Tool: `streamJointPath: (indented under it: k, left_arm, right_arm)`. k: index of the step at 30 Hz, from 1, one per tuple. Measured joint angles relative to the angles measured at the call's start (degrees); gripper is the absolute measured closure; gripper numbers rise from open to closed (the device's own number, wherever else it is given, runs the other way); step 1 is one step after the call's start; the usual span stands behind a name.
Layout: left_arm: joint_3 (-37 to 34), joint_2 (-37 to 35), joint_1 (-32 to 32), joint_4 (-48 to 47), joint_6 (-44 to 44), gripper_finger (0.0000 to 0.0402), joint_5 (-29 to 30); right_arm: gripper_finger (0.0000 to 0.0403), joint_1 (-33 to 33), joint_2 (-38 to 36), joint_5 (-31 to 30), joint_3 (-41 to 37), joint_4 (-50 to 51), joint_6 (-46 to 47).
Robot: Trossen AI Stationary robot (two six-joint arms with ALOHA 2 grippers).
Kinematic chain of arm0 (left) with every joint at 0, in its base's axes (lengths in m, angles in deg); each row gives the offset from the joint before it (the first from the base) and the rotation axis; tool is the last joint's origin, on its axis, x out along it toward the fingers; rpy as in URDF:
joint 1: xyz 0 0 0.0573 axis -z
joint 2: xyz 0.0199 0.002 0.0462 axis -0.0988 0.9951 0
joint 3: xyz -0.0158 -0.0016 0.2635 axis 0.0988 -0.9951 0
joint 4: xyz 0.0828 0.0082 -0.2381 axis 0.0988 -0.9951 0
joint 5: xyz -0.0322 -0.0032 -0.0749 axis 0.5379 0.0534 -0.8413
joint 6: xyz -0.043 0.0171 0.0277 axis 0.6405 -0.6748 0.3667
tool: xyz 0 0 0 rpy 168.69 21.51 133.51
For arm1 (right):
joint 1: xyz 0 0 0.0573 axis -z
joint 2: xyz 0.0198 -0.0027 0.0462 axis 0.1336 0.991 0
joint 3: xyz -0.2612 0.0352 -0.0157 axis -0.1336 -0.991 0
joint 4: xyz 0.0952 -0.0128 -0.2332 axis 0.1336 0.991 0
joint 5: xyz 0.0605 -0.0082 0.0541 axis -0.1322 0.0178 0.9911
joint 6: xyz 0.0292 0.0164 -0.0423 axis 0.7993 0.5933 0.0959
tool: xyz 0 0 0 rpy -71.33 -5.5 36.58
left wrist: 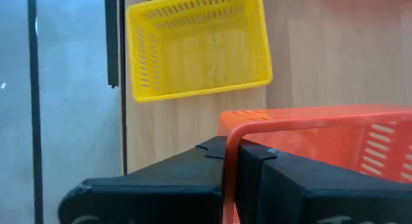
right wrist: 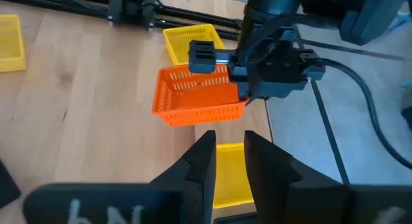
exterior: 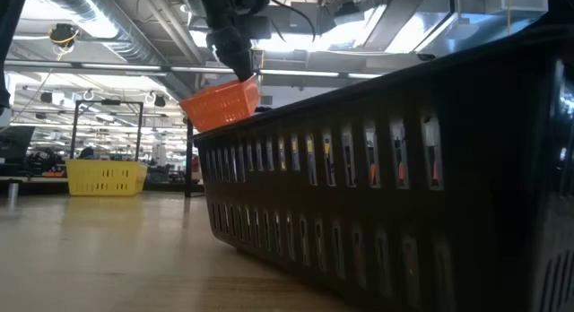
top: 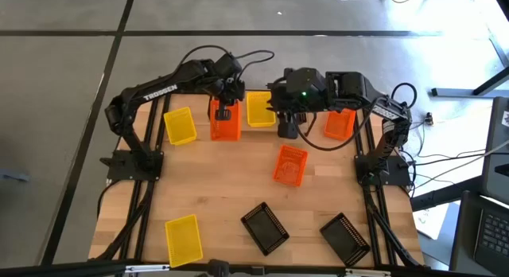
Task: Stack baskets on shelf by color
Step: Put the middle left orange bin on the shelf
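My left gripper [top: 225,110] is shut on an orange basket [top: 225,124], held in the air over the shelf [top: 203,127] at the table's far edge; the low view shows this basket [exterior: 221,104] tilted. A yellow basket [top: 180,126], a second yellow basket [top: 260,108] and another orange basket [top: 339,124] sit along the shelf. My right gripper [right wrist: 226,150] is open by a narrow gap, over the right edge of the second yellow basket [right wrist: 228,179]. My left gripper pinches the orange basket's top rim [left wrist: 233,141] near a corner, the wall running between the two fingers. The fingers come from above, pointing down. The basket [right wrist: 199,98] hangs tilted below them, lifted clear of the shelf.
On the tabletop lie a third orange basket [top: 290,164], a yellow basket [top: 184,239] near the left front, and two black baskets [top: 264,227] [top: 344,237] near the front; one black basket [exterior: 386,186] fills the low view. Both arms crowd the shelf's middle.
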Motion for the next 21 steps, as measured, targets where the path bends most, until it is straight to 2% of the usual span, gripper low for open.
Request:
streamJointPath:
  k: [10,14,21]
  left_arm:
    - [-0.7,0.4,-3.1,3.4,-1.4,0.0401,-0.5]
    - [-1.7,1.8,-3.7,5.0,-2.7,0.0401,-3.0]
    - [-1.7,5.0,-4.2,8.2,-4.2,0.0401,-0.9]
  right_arm:
    - [0.0325,0.0,0.0,-4.9,0.0,-0.7,4.5]
    - [0.0325,0.0,0.0,-5.2,0.0,-0.8,5.8]
    - [0.0325,0.0,0.0,-5.2,0.0,-0.8,5.9]
